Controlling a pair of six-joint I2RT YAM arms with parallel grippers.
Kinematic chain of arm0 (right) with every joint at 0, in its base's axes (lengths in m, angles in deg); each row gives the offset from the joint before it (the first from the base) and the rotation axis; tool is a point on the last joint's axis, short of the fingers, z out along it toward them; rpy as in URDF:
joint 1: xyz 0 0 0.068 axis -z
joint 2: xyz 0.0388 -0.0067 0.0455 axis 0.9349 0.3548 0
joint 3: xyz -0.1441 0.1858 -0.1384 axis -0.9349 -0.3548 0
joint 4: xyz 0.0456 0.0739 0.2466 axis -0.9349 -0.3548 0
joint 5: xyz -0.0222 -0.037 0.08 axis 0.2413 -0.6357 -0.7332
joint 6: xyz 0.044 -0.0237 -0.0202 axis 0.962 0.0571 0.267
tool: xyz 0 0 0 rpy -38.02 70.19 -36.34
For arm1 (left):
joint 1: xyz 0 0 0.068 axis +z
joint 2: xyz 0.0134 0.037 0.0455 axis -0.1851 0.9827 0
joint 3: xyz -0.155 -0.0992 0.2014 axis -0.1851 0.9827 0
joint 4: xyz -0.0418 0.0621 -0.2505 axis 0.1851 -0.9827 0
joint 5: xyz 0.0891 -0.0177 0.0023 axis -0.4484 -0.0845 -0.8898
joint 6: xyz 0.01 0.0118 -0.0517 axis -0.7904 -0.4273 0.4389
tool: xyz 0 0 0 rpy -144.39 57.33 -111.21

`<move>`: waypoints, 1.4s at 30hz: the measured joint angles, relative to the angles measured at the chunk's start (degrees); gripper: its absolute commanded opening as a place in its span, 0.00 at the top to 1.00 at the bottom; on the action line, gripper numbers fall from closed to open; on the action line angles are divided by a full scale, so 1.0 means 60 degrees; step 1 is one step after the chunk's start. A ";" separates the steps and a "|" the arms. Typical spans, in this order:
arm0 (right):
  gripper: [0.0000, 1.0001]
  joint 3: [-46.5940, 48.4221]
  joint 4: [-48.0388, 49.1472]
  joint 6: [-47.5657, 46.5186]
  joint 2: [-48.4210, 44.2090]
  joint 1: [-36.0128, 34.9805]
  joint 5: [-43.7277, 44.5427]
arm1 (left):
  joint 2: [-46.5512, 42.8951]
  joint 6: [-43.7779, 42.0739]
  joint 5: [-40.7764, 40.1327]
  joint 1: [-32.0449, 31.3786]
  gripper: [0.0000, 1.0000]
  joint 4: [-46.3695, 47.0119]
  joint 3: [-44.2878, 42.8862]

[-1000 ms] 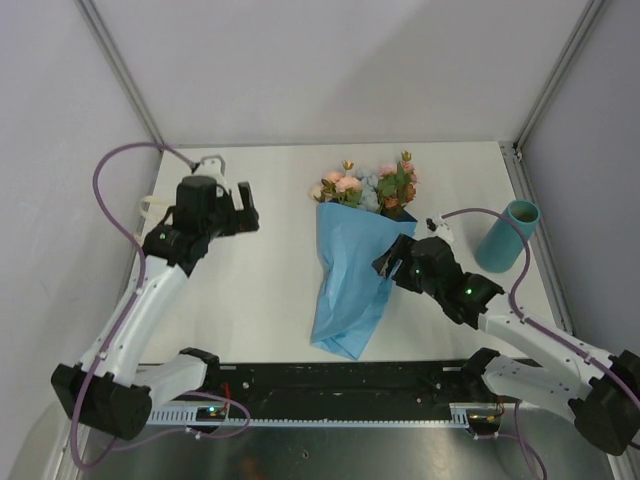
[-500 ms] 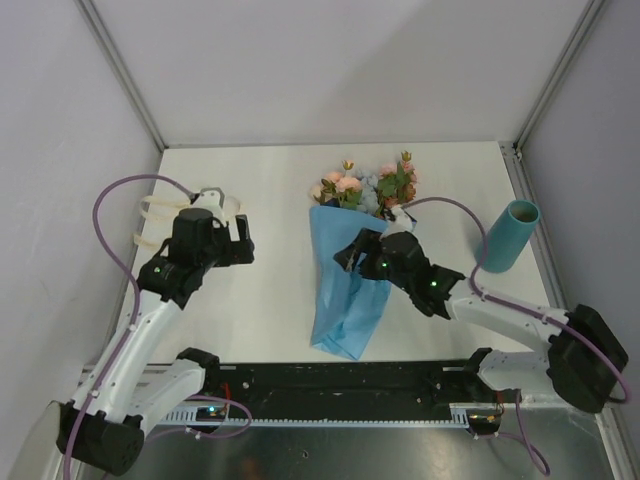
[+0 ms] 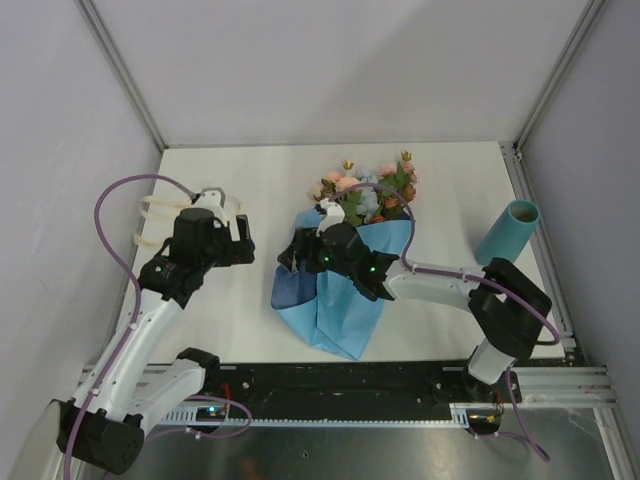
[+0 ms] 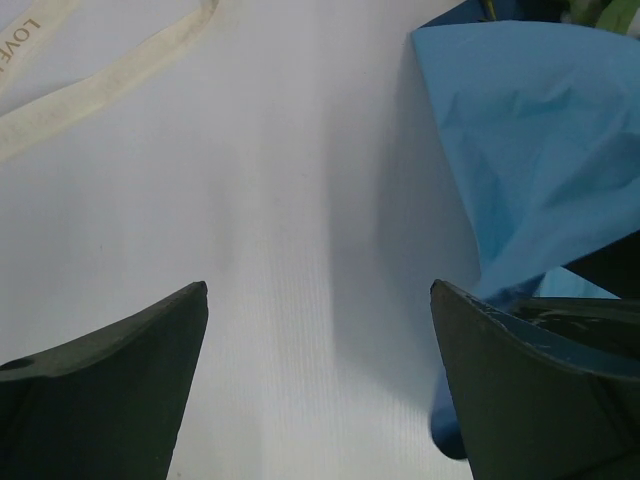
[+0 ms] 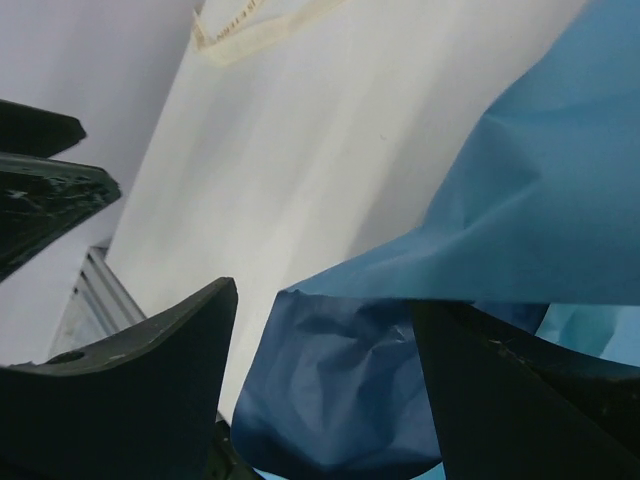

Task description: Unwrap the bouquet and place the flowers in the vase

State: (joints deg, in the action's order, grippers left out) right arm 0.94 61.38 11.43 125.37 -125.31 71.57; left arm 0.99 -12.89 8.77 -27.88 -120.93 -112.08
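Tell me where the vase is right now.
In the top view the vase stands near the table's right edge, well to the right of the bouquet.

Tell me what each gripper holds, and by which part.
Left gripper: nothing, open above the table. Right gripper: jaws apart around the paper flap, not clamped on it.

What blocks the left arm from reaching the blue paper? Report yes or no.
Probably yes: the left gripper is open, with only bare table between it and the paper; the right gripper crowds that edge.
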 measured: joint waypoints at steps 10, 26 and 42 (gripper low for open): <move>0.04 0.1253 -0.0168 -0.1060 0.1253 -0.0597 -0.0091 | 0.0146 0.0076 0.0055 -0.0004 0.01 0.0033 0.0000; 0.01 0.1610 -0.2718 -0.1832 -0.1180 -0.1122 0.0820 | -0.0441 -0.0171 0.1359 -0.0007 0.00 0.0623 0.0200; 0.04 -0.0073 -0.3687 -0.1596 -0.2579 -0.1319 0.3191 | -0.0907 -0.0364 0.3315 -0.0149 0.00 0.1355 0.0488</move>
State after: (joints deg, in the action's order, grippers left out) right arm 0.51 39.26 1.86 109.90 -133.23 90.71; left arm -4.45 -15.07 28.66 -28.77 -112.80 -109.15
